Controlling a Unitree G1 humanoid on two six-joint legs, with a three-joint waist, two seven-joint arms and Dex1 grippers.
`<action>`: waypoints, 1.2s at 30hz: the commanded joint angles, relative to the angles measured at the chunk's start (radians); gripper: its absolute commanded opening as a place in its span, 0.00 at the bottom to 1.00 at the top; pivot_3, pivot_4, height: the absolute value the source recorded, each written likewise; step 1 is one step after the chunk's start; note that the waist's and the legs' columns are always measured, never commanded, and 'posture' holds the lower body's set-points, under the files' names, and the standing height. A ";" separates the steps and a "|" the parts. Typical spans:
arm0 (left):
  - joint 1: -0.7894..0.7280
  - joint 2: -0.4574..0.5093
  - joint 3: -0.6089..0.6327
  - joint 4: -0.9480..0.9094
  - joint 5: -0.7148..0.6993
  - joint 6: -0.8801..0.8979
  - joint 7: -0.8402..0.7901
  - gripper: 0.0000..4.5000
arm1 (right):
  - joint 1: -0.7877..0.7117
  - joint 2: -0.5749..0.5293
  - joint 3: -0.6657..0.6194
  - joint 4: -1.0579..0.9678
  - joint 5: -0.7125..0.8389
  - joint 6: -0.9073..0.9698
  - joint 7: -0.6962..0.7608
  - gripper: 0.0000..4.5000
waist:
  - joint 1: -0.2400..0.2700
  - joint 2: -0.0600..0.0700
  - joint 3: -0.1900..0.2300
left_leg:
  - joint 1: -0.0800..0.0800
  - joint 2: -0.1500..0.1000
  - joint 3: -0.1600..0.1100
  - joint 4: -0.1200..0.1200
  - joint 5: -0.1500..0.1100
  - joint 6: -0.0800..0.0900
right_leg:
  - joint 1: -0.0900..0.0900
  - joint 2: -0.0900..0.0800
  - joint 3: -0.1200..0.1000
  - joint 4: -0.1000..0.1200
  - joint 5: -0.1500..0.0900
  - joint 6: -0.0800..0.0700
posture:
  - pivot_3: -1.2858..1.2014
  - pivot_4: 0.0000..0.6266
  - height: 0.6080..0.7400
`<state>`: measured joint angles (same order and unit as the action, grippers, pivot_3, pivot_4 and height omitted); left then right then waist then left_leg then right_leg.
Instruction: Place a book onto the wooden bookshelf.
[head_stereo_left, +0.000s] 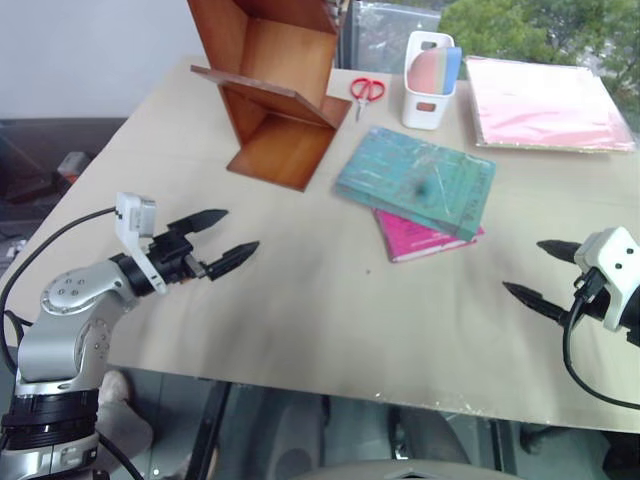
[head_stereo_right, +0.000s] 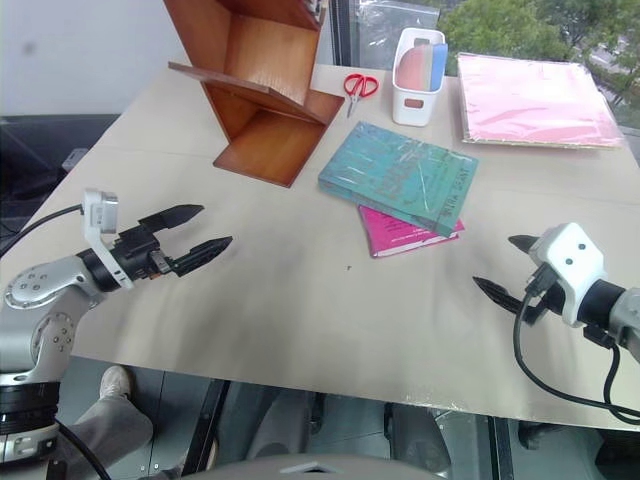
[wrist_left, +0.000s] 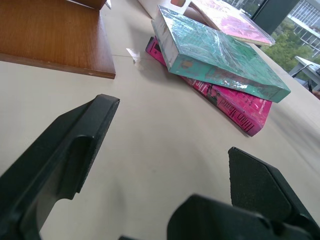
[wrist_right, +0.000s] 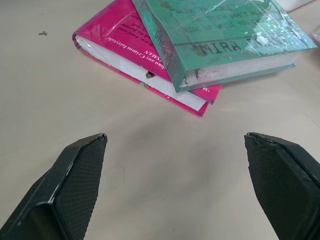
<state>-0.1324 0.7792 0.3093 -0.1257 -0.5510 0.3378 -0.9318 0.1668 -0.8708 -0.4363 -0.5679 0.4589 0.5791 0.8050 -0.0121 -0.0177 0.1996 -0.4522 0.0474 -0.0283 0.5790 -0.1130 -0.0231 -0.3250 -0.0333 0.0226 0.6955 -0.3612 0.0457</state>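
Observation:
The teal-green book (head_stereo_left: 418, 180) lies flat in the middle of the table, stacked askew on a smaller magenta-pink book (head_stereo_left: 420, 238). The reddish-brown wooden bookshelf (head_stereo_left: 270, 85) stands at the back left, its angled boards open toward me. My left gripper (head_stereo_left: 220, 240) hovers open over the table's left side, pointing toward the books, well short of them. On the right side, my right gripper (head_stereo_left: 535, 272) is open too and aims at the stack from a distance. In the right wrist view the book (wrist_right: 220, 35) shows its pale page edges beyond the spread fingers (wrist_right: 75, 180).
Red scissors (head_stereo_left: 366, 90) lie just right of the shelf. A white plastic holder (head_stereo_left: 430, 80) stands at the back, and a flat pink folder (head_stereo_left: 545, 105) lies at the back right. The table's front edge (head_stereo_left: 400, 400) runs close below both grippers.

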 joint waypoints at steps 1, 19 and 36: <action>0.006 0.021 0.037 -0.036 -0.011 -0.005 -0.010 1.00 | -0.010 -0.011 -0.027 -0.003 0.009 -0.008 0.008 1.00 | 0.000 0.000 0.000 | 0.000 0.000 0.000 0.000 0.000 0.000 | 0.000 0.000 0.000 0.000 0.000 0.000 | 0.52 0.24 1.00; -0.039 0.007 0.017 -0.059 -0.041 0.003 -0.047 1.00 | -0.097 0.026 0.049 0.044 -0.019 0.023 -0.080 1.00 | -0.001 0.000 0.000 | 0.000 0.000 0.000 0.000 0.000 0.000 | 0.000 0.000 0.000 0.000 0.000 0.000 | 0.52 0.24 1.00; -0.102 -0.117 -0.100 -0.327 -0.308 0.243 0.017 1.00 | -0.402 0.148 0.369 0.328 -0.221 -0.036 -0.182 0.10 | -0.001 0.000 0.000 | -0.001 0.000 -0.001 0.000 0.000 0.000 | -0.001 0.001 0.000 0.001 0.000 0.000 | 0.52 0.24 1.00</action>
<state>-0.2261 0.6464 0.2131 -0.4077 -0.8320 0.5808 -0.8948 -0.2250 -0.7212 -0.0617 -0.2355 0.2492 0.5695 0.6218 -0.0132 -0.0177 0.1995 -0.4528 0.0470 -0.0289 0.5795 -0.1129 -0.0231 -0.3255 -0.0324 0.0226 0.6966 -0.3610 0.0459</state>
